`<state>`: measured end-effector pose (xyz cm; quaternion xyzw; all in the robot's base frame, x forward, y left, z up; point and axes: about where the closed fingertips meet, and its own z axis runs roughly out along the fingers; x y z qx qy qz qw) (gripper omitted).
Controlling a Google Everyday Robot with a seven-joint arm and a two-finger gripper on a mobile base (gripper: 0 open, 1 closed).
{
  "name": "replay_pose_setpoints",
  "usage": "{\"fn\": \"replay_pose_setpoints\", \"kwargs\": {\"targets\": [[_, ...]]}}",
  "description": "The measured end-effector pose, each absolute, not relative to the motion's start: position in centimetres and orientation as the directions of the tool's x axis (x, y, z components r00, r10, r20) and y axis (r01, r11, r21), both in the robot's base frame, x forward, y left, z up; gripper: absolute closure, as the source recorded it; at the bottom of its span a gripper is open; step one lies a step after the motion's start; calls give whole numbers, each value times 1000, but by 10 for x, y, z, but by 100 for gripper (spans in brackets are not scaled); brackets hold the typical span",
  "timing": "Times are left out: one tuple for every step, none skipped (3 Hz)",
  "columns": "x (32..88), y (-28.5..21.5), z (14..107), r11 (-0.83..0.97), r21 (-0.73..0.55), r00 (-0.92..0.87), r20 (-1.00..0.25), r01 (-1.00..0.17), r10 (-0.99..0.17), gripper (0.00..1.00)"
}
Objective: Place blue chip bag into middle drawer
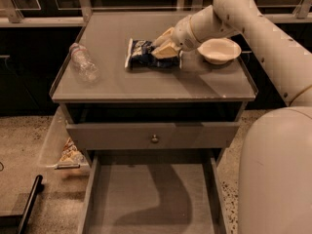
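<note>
The blue chip bag (140, 53) lies flat on the cabinet top, left of the white bowl. My gripper (162, 46) reaches in from the right and sits over the bag's right end. It is nearly closed, with one finger (165, 35) behind the bag and the other (165, 52) on its near side. The bag rests on the surface. The middle drawer (151, 194) stands pulled out at the bottom of the view, its flat grey floor bare and in shadow.
A clear plastic bottle (84, 62) lies at the top's left side. A white bowl (219, 50) sits at the right. A drawer front with a brass knob (155, 138) sticks out a little above the open drawer. A clear bin (61, 147) stands on the floor at the left.
</note>
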<state>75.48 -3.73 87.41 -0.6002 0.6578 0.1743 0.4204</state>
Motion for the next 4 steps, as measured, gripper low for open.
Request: {"fn": "replay_pose_setpoints", "kwargs": {"targets": [[755, -37, 874, 219, -275, 74, -762, -936, -643, 100], [755, -36, 872, 217, -272, 72, -763, -937, -643, 100], [747, -37, 877, 208, -283, 92, -768, -936, -633, 100], [731, -43, 891, 202, -313, 130, -780, -928, -612, 100]]}}
